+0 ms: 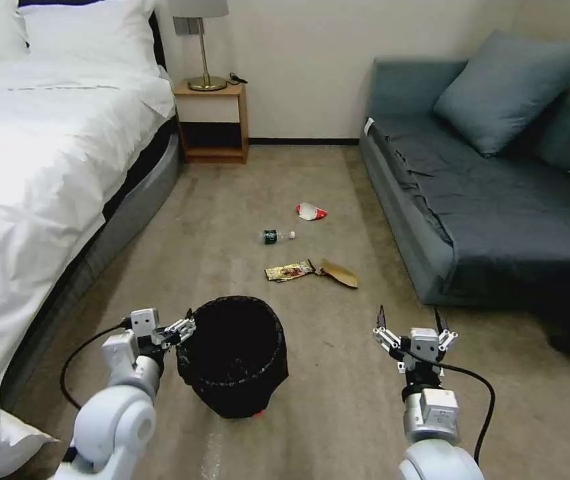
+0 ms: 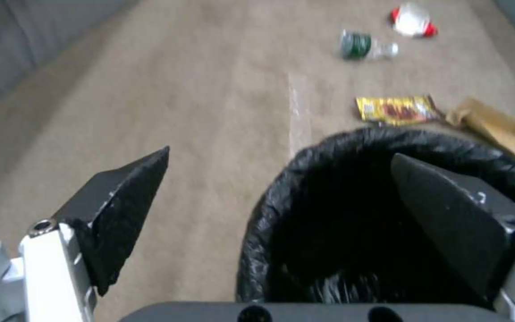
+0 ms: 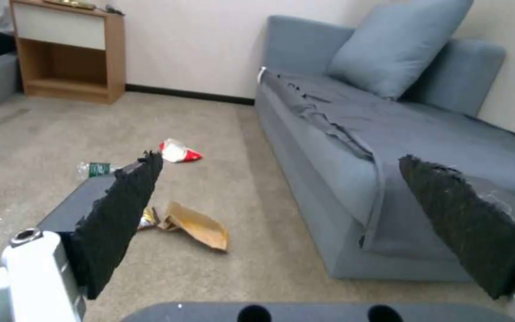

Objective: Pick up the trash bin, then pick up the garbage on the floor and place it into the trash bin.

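Observation:
The trash bin (image 1: 235,357), a round bucket lined with a crinkly black bag, stands upright on the carpet close in front of me. My left gripper (image 1: 188,323) is open at its left rim. In the left wrist view, one finger (image 2: 120,210) hangs outside over the carpet, the other finger (image 2: 448,214) over the bin's (image 2: 329,147) dark inside. My right gripper (image 1: 409,313) is open above bare carpet to the bin's right, holding nothing. Beyond the bin lies the garbage: a red-and-white wrapper (image 1: 311,212), a small bottle (image 1: 277,236), a yellow wrapper (image 1: 289,271) and a brown paper scrap (image 1: 339,273).
A white bed (image 1: 31,167) runs along the left. At the right sits a grey-blue sofa (image 1: 498,220) with a cushion (image 1: 508,90). A wooden nightstand (image 1: 211,120) with a lamp stands against the far wall. Open carpet lies between bed and sofa.

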Controlling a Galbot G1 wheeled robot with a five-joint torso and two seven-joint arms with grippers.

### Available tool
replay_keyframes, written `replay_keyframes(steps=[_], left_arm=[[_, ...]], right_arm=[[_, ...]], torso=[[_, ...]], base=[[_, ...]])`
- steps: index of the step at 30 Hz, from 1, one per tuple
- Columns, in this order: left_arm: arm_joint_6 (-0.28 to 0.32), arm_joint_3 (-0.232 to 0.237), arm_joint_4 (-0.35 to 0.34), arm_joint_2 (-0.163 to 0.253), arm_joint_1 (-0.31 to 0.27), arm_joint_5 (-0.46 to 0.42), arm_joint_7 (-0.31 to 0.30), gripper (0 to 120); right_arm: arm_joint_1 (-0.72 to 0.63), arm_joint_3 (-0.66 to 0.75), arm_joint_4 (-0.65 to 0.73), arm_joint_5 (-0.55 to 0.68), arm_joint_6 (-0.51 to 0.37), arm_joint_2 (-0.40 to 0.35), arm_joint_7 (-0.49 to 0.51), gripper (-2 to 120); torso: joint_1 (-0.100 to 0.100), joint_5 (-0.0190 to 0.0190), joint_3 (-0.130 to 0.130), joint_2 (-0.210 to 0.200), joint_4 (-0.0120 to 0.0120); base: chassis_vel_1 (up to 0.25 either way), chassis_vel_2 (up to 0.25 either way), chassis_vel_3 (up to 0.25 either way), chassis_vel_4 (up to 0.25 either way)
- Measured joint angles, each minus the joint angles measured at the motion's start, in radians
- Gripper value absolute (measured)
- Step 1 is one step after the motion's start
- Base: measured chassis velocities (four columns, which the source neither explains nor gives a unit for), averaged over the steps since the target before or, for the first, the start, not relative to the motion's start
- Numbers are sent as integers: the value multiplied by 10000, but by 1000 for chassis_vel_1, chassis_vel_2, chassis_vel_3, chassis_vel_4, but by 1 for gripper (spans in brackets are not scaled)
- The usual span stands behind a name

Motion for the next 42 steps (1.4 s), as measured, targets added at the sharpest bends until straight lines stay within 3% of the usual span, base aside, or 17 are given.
replay_keyframes(steps=[7, 11, 12, 22, 29, 42], left_arm=[[506, 695, 948, 133, -1023, -1435, -1003, 100], [602, 932, 1277, 109, -1328, -1738, -1350, 100], [702, 1033, 1412, 74, -1466, -1933, -1673, 100], [1134, 1310, 1793, 63, -1703, -3384, -3020, 100], [1136, 1417, 2244, 21, -1813, -3750, -3217, 97], [1050, 1453, 2511, -32, -1885, -3818, -3233, 50]], right_arm=[[-12, 173, 29, -61, 101, 6, 47, 100], [-4, 223, 41, -67, 123, 12, 70, 100], [-5, 243, 43, -66, 133, 16, 79, 100], [94, 296, -32, -67, 232, 35, 121, 100], [206, 296, -145, -66, 287, 64, 143, 100], [326, 337, -394, -27, 473, 98, 215, 100]], torso=[[0, 1, 0, 0, 0], [0, 0, 0, 0, 0], [0, 0, 0, 0, -1], [0, 1, 0, 0, 1], [0, 0, 0, -1, 1], [-1, 6, -3, 1, 3]], base=[[0, 0, 0, 0], [0, 0, 0, 0], [0, 0, 0, 0], [0, 0, 0, 0], [0, 0, 0, 0], [0, 0, 0, 0]])
